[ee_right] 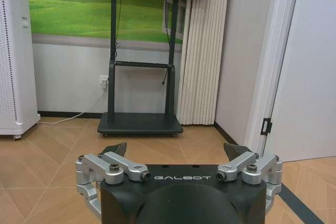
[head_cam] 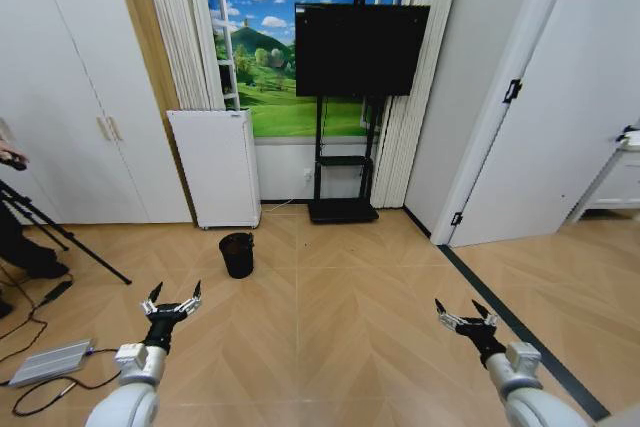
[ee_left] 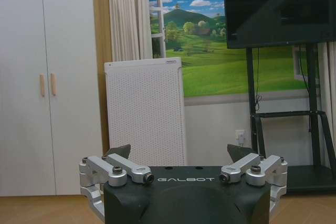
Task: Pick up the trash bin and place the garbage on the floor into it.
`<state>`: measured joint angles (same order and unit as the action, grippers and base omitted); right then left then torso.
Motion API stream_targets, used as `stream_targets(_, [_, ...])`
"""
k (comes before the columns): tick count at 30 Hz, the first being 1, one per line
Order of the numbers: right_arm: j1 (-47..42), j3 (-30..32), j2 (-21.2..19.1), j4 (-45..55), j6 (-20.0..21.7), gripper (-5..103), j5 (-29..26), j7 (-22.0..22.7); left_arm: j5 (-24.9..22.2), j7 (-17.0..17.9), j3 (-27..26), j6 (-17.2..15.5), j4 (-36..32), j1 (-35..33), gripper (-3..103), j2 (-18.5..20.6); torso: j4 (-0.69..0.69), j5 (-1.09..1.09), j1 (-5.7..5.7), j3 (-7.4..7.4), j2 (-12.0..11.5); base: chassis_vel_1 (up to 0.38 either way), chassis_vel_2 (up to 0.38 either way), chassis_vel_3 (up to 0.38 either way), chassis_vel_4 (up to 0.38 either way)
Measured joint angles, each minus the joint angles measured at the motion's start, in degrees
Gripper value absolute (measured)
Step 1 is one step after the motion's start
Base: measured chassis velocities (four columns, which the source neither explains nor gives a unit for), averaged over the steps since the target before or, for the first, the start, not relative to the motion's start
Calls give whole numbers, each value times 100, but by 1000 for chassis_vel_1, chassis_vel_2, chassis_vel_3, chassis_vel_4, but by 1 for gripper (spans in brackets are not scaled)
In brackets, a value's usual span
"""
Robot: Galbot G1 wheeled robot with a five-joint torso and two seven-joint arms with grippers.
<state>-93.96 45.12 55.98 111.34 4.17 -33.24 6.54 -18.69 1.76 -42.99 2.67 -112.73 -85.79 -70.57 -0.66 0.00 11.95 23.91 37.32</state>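
The trash bin (head_cam: 237, 254) is small, black and round, and stands upright on the wood floor just in front of a white appliance. It is well ahead of both arms. My left gripper (head_cam: 172, 297) hovers low at the near left, open and empty, some way short of the bin and slightly left of it. In the left wrist view the left gripper (ee_left: 179, 153) has its jaws spread wide. My right gripper (head_cam: 462, 312) hangs open at the near right, far from the bin; the right wrist view shows the right gripper (ee_right: 175, 149) empty too. The garbage is out of view.
A white perforated appliance (head_cam: 215, 167) stands against the back wall, beside a TV on a black wheeled stand (head_cam: 343, 210). A tripod leg (head_cam: 70, 242) and a grey box with cables (head_cam: 50, 362) lie at the left. A dark floor strip (head_cam: 510, 317) runs by the right door.
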Motion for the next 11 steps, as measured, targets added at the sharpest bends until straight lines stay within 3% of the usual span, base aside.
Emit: stream_targets(11, [0, 0, 0, 0, 0, 100, 0, 0, 0, 0, 0, 0, 0, 0, 100, 0, 0, 0, 0, 0, 0, 0, 0, 0, 0])
